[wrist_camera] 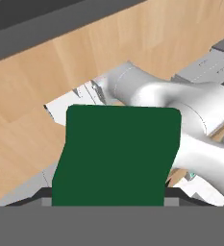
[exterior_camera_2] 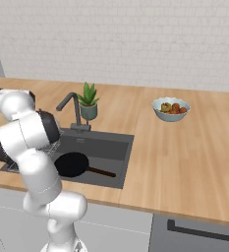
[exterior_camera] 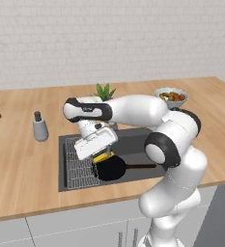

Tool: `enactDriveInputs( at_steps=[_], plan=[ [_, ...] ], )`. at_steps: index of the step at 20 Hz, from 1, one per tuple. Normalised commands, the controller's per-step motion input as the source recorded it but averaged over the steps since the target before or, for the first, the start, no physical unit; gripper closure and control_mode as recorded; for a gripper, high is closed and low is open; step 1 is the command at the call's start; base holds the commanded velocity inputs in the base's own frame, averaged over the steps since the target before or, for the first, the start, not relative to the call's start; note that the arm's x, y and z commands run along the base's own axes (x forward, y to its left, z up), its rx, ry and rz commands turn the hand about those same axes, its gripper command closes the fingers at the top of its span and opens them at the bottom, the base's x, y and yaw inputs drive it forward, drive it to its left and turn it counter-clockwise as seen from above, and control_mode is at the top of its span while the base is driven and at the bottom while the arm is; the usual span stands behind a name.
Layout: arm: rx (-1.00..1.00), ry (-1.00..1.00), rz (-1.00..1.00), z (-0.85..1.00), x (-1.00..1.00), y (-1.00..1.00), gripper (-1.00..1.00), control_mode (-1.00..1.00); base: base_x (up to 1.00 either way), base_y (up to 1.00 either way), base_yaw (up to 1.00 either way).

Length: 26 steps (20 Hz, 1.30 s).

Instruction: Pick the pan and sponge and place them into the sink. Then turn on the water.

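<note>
Left base view: your gripper [exterior_camera: 102, 155] holds the sponge [exterior_camera: 103, 157] over the sink [exterior_camera: 133, 140], just above the frying pan [exterior_camera: 111, 168] lying in the basin w/ handle pointing right, beside the wire rack [exterior_camera: 77, 166].

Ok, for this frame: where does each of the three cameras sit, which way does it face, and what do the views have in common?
Left base view: behind the arm to its left, looking forward and down at the sink; the arm rises from lower right, holding the sponge above the pan.
Right base view: behind the arm to its right, facing the same counter; the arm rises at lower left.
Hand view: on the hand, looking along the gripper at the sponge's green face, with white robot body behind.
Both base views share the sink, pan, plant and fruit bowl.
</note>
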Motion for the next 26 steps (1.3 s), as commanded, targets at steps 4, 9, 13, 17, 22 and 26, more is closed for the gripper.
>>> enactDriveInputs(
  at_steps=[4,9,13,17,22,26],
  plan=[
    [0.0,0.0,0.0,0.26,-0.42,-0.53,1.0,-1.0,0.0,0.0,0.0],
    [0.0,0.0,0.0,0.2,-0.35,-0.56,1.0,-1.0,0.0,0.0,0.0],
    [0.0,0.0,0.0,0.15,-0.23,-0.6,1.0,-1.0,0.0,0.0,0.0],
    [0.0,-0.01,0.0,0.1,-0.02,-0.6,1.0,-1.0,0.0,0.0,0.0],
    [0.0,-0.09,0.01,0.01,0.0,-0.62,1.0,-1.0,0.0,0.0,0.0],
    [0.0,-0.18,0.06,0.0,0.0,-0.59,1.0,-1.0,0.0,0.0,0.0]
  ],
)
